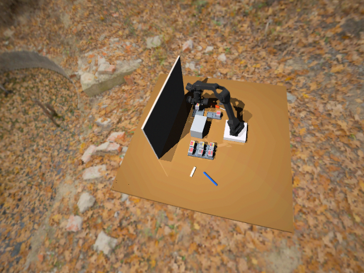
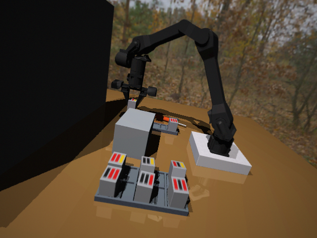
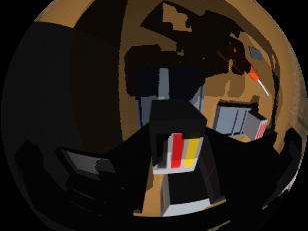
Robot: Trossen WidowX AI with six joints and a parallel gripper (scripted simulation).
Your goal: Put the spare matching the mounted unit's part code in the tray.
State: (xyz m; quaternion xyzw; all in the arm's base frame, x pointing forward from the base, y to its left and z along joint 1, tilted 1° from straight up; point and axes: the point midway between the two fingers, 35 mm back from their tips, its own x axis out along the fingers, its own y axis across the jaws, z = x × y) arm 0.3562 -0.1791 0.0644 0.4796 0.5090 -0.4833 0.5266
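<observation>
My gripper (image 1: 197, 105) (image 2: 132, 100) is shut on a grey block (image 1: 197, 107) (image 2: 132, 103) (image 3: 177, 154) with black, red and yellow stripes on top. The block is upright, low over or in a blue-grey tray (image 1: 201, 112) (image 3: 145, 111) behind the large grey box; whether it touches the tray floor I cannot tell. The grey box (image 1: 199, 125) (image 2: 134, 128) (image 3: 187, 207) looks like the mounted unit; a thin coloured strip on its side in the wrist view is too oblique to read. A rack (image 1: 200, 156) (image 2: 138, 206) in front holds several striped spares.
A tall black panel (image 1: 166, 109) (image 2: 56, 64) stands close beside the gripper. A small divided tray (image 1: 210, 114) (image 2: 161, 127) holds a red-striped block (image 1: 218, 113) (image 2: 173, 125) (image 3: 254, 125). An orange screwdriver (image 1: 217, 106) (image 2: 165, 118) (image 3: 254, 74) lies behind it. A blue stick (image 1: 210, 178) lies in front.
</observation>
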